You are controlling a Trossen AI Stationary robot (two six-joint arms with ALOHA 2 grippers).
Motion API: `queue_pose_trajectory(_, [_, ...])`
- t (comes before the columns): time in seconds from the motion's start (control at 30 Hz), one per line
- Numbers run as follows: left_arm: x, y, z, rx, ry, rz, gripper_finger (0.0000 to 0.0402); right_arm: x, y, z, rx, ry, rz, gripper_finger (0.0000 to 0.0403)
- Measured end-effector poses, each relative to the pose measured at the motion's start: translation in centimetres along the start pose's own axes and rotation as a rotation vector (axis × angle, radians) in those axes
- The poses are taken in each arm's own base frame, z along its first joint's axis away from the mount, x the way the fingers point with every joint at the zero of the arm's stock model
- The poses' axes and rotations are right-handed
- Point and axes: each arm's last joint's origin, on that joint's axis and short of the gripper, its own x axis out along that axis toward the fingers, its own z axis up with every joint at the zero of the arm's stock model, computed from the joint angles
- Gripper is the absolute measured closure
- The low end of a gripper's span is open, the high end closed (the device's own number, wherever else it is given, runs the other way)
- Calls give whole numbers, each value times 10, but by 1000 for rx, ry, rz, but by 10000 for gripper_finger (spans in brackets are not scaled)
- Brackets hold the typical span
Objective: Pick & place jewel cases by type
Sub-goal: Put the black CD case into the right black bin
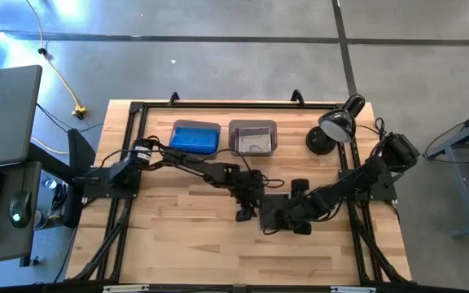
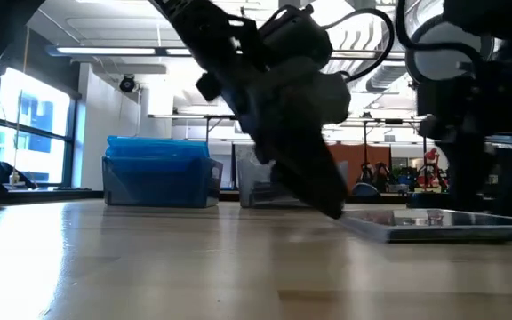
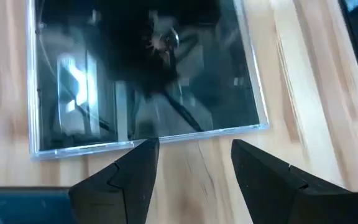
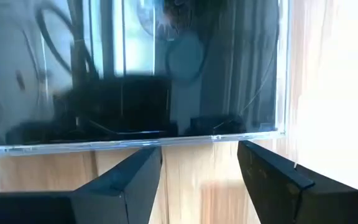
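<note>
On the wooden table [image 1: 177, 244], the nearest task thing is a black jewel case [image 2: 443, 224] lying flat on the boards, toward the front and right of the middle. Both grippers meet over it. The left gripper [image 3: 194, 165] points down at one edge of the case [image 3: 148, 68], its two fingers spread apart with bare wood between them and the tips just short of the clear rim, holding nothing. The right gripper [image 4: 199, 163] faces another edge of the same case [image 4: 135, 68], fingers likewise spread and empty, tips just beside the rim. From above, the two arms crowd together over the case [image 1: 271, 216] and cover most of it, so little free room is left around it there. The boards in front of the case and off to its left lie open to the table's edge.

Behind the case, near the far edge, stand two bins side by side: a left bin [image 1: 195, 137] holding blue cases [image 2: 158, 151], and a grey bin [image 1: 252, 137] just right of it; what lies inside that one cannot be made out. A black desk lamp [image 1: 336, 130] stands right of the grey bin, behind the right arm.
</note>
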Motion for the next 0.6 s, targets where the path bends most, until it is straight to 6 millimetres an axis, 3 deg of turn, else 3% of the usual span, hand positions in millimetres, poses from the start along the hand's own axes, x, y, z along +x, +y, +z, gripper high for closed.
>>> queue_pose_trajectory(0.37, [-17,-8,-25,-99,304,40,196,-5,8,28,-38,-293,38,190])
queue_pose_trajectory(0.6, [-13,-16,-27,-44,318,17,196,-4,7,24,-143,-251,-8,190])
